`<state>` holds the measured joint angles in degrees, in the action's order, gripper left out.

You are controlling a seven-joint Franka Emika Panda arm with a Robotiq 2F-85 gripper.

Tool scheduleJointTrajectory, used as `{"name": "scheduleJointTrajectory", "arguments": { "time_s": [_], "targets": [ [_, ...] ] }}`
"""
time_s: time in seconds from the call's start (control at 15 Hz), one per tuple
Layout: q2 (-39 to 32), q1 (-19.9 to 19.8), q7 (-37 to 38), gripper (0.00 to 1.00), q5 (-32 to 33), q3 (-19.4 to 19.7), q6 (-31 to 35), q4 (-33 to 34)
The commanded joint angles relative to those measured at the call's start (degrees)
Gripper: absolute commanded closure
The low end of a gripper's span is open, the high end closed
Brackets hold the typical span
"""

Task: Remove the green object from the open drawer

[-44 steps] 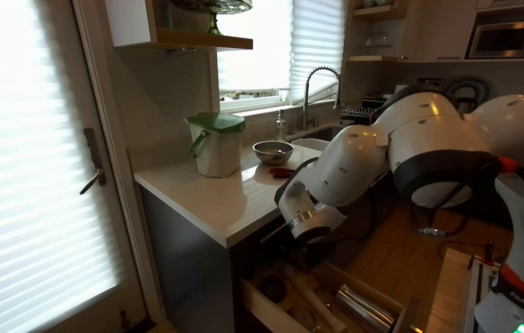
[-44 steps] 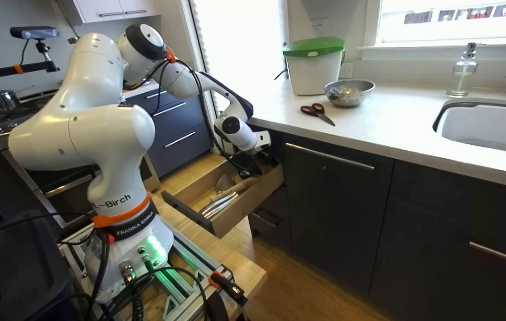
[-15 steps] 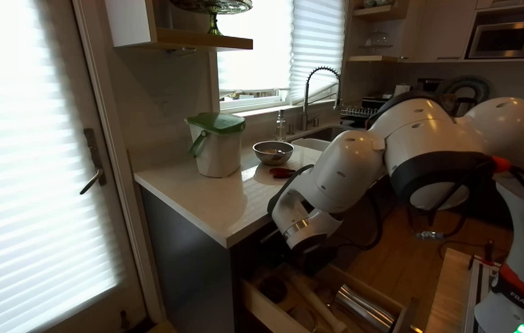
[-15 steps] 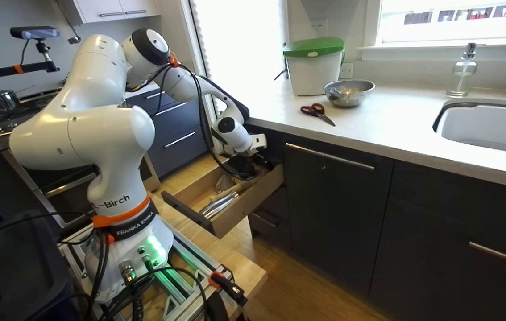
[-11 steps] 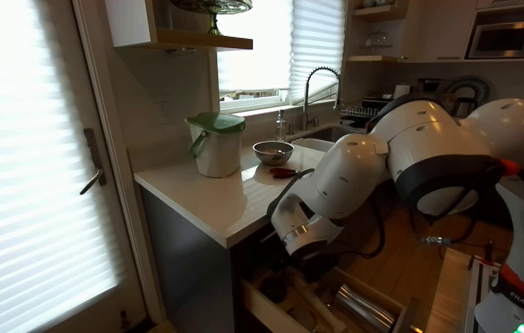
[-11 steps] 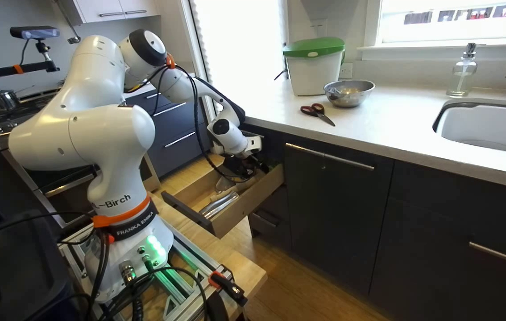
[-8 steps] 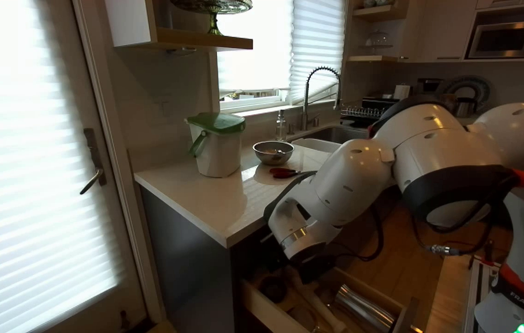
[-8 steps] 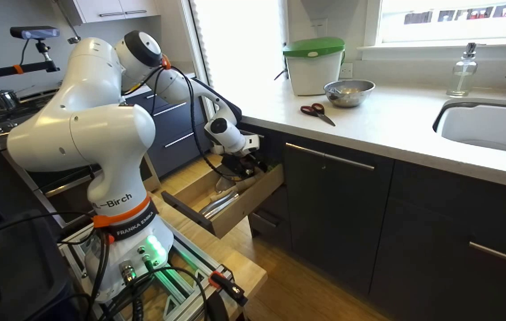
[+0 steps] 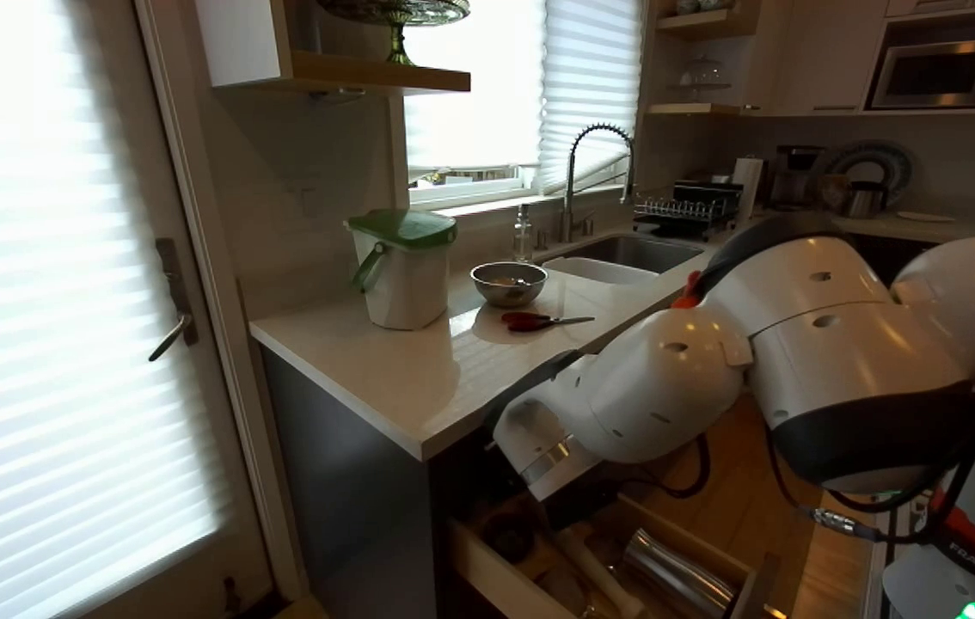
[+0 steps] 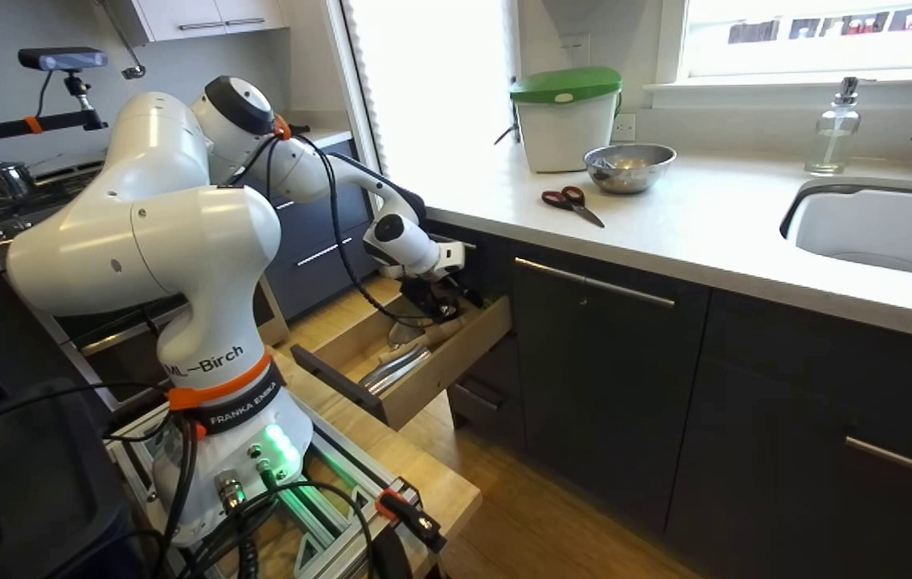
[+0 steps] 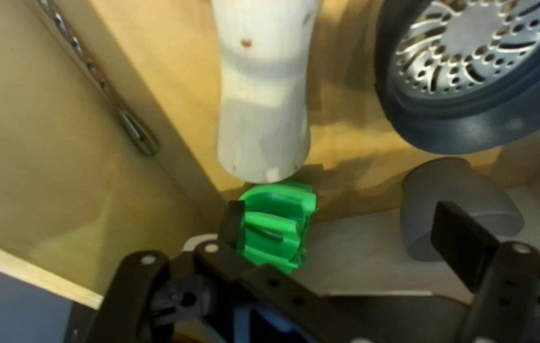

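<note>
Pincer (image 11: 339,228) spread wide and gripping nothing, I have the green object (image 11: 277,226) showing between my fingers (image 11: 233,224) in the wrist view, close to one, which hides part of its edge; whether they touch, I can't fairly tell from this angle. It sits in the drawer (image 10: 452,366), near the side wall, right by the end of a pale wooden rod (image 11: 265,95). The drawer stands open and I judge the reach nearly made; closing on the thing, lifting it and bringing it clear are all left to do. In both exterior views my arm (image 10: 211,233) arches high, then slopes down beside the counter (image 10: 713,217), with the wrist (image 10: 422,251) tilted and dipped toward the drawer's inner end.
</note>
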<state>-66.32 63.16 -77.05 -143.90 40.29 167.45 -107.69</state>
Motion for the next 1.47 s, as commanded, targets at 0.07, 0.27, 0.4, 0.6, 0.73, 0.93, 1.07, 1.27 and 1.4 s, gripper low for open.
{"name": "scheduleJointTrajectory", "arguments": {
  "time_s": [0.07,0.27,0.4,0.6,0.73,0.93,1.07,1.27,1.4],
  "targets": [
    [-7.5,3.3,7.1,0.00,0.0,3.1,-1.0,2.2],
    [-10.4,4.6,10.4,0.00,0.0,5.1,-2.4,3.2],
    [-12.0,5.2,12.3,0.00,0.0,6.1,-3.5,3.8],
    [-14.1,5.6,14.1,0.00,0.0,6.9,-4.4,4.8],
    [-15.6,5.8,15.4,0.00,0.0,7.6,-4.7,5.6],
    [-18.2,6.4,17.6,0.00,0.0,8.9,-4.9,6.9],
    [-19.7,6.7,18.7,0.00,0.0,9.4,-5.0,7.6],
    [-22.3,7.4,21.0,0.02,0.0,10.6,-4.9,8.9],
    [-18.7,4.9,16.6,0.27,0.0,9.2,-1.5,10.0]
  ]
}}
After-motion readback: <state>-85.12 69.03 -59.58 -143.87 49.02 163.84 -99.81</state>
